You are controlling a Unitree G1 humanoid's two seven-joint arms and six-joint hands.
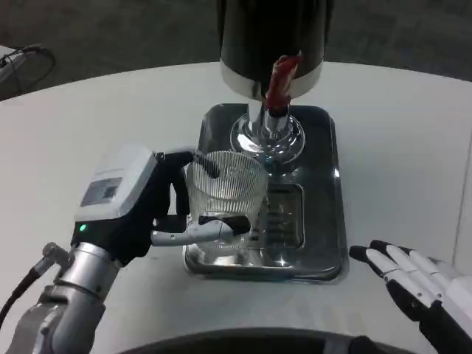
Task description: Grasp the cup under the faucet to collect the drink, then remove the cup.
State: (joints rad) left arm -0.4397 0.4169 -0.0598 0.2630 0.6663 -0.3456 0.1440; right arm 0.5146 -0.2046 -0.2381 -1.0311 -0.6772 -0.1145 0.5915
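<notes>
Head view: left hand [140,203] gripping ribbed glass cup [223,193] above steel tray [324,221] just before red faucet [279,81], right hand [413,284] held spread above desk [398,133], risking drink spilling past a cup held off-centre.

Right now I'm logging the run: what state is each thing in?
Ribbed clear glass cup: upright above the tray, looks empty.
Left hand: grips the cup.
Right hand: open, held above the white table.
Red faucet lever: untouched.
Shiny metal tray: flat under the black dispenser.
</notes>
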